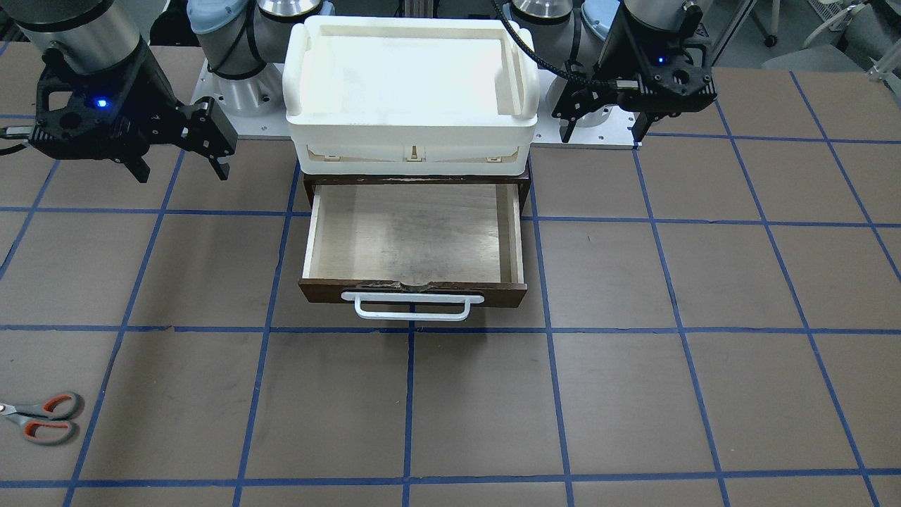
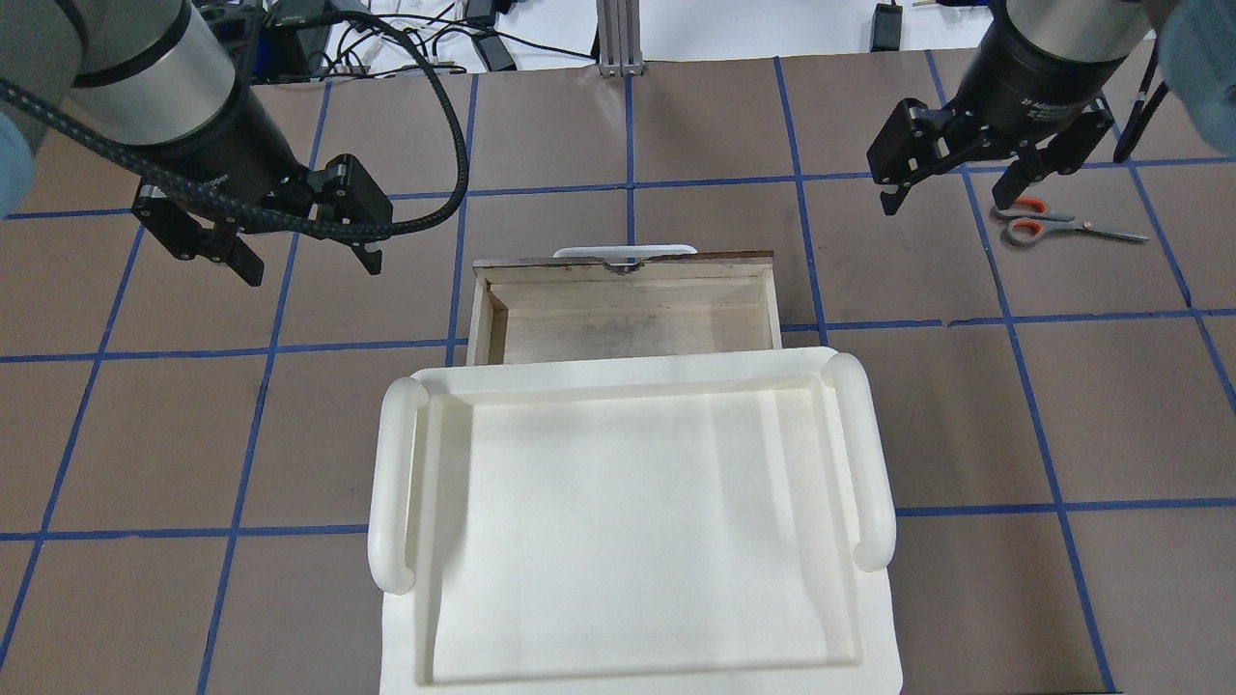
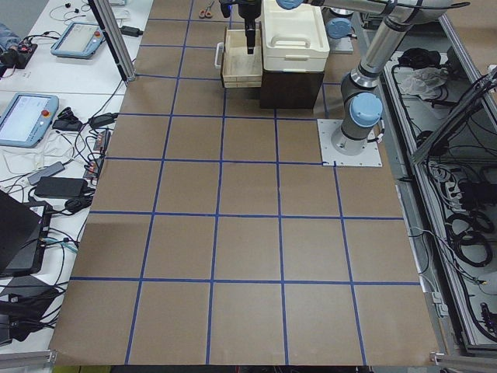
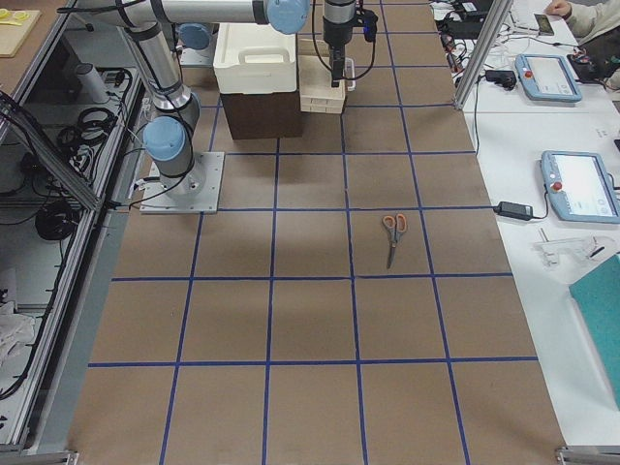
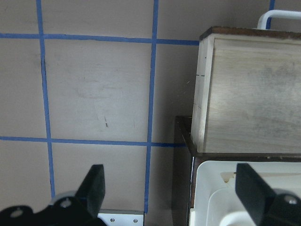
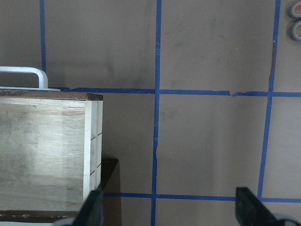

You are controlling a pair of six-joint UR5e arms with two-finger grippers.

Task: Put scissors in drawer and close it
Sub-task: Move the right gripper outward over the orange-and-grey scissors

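Scissors (image 2: 1055,222), seemingly closed, flat on table (image 2: 676,145), well apart from open drawer (image 2: 628,328).

Brown blue-gridded table (image 1: 633,394) with scissors (image 1: 43,417) and dark cabinet (image 3: 291,89)

- A brown table top (image 3: 248,249) fills the middle, crossed by a blue tape grid (image 3: 278,215).
- A white bench (image 3: 78,78) along the left edge holds a teach pendant (image 3: 23,118) and loose cables.
- An aluminium post (image 3: 112,39) rises at upper left.
- Black cable bundles (image 3: 462,225) lie down the right edge.

Open drawer (image 1: 414,243); scissors (image 1: 41,417) well apart.
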